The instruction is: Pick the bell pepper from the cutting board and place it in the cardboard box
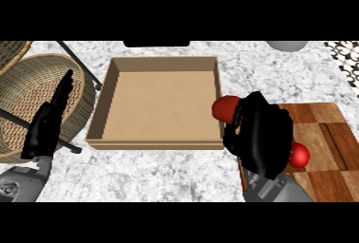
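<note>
One step is in hand, we judge: the lift. Our right hand (258, 135) curls round the pepper (226, 107) (red peeks out on the left side) at 3 o'clock, over the board (329, 142). Next we must swing toward 10 o'clock, above the box (157, 104), then let go. Left hand (49, 123) rests straight-fingered at 9 o'clock.

Worktop (161, 175) of mottled grey-and-white stone, matt brown cardboard box (157, 102) with smooth plain walls, cutting board (326, 142) of banded light and dark wood, coarse woven wicker basket (28, 85), smooth glossy red bell pepper (226, 107), right hand (259, 137) and left hand (49, 123) in black with faint sheen.
</note>
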Robot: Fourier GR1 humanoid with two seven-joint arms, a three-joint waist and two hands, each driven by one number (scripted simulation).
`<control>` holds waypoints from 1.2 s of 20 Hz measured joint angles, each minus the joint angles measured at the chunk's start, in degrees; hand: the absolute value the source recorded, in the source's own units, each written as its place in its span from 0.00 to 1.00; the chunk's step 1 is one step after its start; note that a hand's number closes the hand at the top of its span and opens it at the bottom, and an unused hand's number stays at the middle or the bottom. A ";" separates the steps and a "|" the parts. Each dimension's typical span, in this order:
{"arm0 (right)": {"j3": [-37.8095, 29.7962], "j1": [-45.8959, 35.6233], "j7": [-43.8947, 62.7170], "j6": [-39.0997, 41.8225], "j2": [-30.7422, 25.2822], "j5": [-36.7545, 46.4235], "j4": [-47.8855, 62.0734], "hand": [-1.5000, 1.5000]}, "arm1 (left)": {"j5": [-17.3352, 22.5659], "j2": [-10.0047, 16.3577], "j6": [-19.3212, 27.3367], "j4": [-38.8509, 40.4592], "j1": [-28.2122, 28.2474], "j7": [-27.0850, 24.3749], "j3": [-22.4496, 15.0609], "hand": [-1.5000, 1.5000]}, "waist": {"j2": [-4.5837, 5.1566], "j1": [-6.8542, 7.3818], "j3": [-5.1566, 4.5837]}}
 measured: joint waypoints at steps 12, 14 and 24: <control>-4.22 -15.81 4.43 0.12 6.68 0.42 5.45 1.00 | 0.39 -1.68 -1.61 0.80 -3.11 -1.83 -1.01 0.50 | 1.71 3.45 0.41; -6.67 -18.11 4.29 -0.75 6.85 -1.11 7.72 1.00 | 0.33 -1.83 -2.00 0.94 -3.66 -2.11 -1.32 0.50 | 1.97 4.03 0.41; -16.54 -26.75 2.45 -5.97 7.19 -6.45 22.97 1.00 | -0.17 -2.85 -2.46 1.58 -5.63 -2.52 -2.13 0.50 | 2.79 6.01 0.49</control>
